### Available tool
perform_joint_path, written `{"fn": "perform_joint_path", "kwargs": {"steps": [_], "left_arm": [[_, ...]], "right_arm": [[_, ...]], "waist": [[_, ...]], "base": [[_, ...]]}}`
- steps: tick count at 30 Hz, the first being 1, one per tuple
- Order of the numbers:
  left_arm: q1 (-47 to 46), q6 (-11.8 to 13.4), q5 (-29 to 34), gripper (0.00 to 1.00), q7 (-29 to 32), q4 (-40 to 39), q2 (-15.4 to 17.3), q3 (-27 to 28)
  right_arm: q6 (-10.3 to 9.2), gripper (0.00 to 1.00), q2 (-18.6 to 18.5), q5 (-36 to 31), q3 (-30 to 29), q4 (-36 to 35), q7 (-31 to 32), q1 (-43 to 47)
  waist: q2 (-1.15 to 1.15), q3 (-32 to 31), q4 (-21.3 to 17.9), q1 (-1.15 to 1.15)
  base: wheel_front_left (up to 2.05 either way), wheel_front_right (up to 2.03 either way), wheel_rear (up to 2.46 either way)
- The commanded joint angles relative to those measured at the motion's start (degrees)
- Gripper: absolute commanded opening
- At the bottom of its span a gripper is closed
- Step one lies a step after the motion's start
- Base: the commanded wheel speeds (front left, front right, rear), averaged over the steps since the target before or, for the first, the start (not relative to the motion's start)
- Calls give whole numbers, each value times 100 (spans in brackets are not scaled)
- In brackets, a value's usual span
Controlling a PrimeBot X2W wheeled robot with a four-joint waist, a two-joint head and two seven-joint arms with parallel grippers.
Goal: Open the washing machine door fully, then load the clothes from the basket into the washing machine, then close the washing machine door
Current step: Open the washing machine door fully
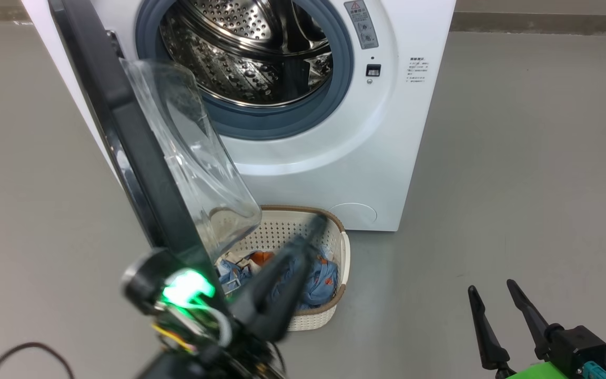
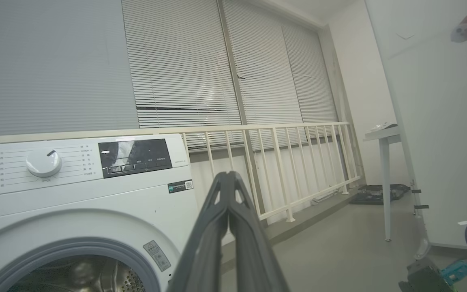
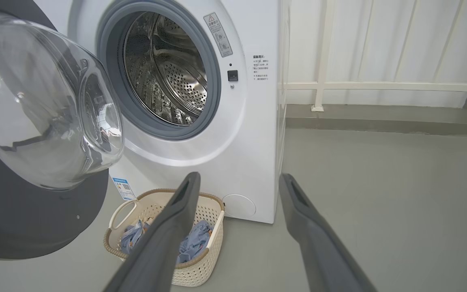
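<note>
The washing machine door stands swung open on the left. Its black rim and clear glass bowl hang over the left part of the basket, partly blocking the way down to it. A dark cable loops on the floor at the near left.

The floor is smooth, bare grey. Behind the washing machine runs a cream railing before closed window blinds, and a white table stands at the far right.

The basket sits on the floor touching the machine's front, below the open steel drum. The clothes, light blue with orange, lie inside it.

The left gripper has its two fingers pressed together and holds nothing. In the head view it crosses the basket, just right of the door's edge, and its wrist view looks level at the control panel. The right gripper has its fingers spread wide and empty. It is low at the near right over bare floor, well apart from the basket.
</note>
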Motion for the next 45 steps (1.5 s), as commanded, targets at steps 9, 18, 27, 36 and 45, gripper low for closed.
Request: {"fn": "perform_joint_path", "kwargs": {"steps": [9, 18, 27, 36, 45], "left_arm": [[135, -9, -153, 0, -28, 509, 116, -623], [509, -9, -279, 0, -28, 993, 127, -989], [871, -9, -297, 0, -28, 1760, 50, -389], [774, -9, -310, 0, -28, 2289, -56, 140], [528, -9, -338, 0, -28, 2685, -145, 657]], "right_arm": [[10, 100, -115, 57, 318, -64, -68, -111], [10, 100, -154, 90, 321, -48, -68, -147], [10, 100, -145, 172, 363, -25, -68, -190], [10, 100, -156, 224, 376, -6, -68, -250], [10, 100, -177, 257, 378, 9, -68, -311]], "waist": [[0, 24, -18, 0], [0, 134, 1, 0], [0, 229, 40, 0], [0, 272, 52, 0], [0, 368, 3, 0]], "base": [[0, 0, 0], [0, 0, 0], [0, 0, 0], [0, 0, 0], [0, 0, 0]]}}
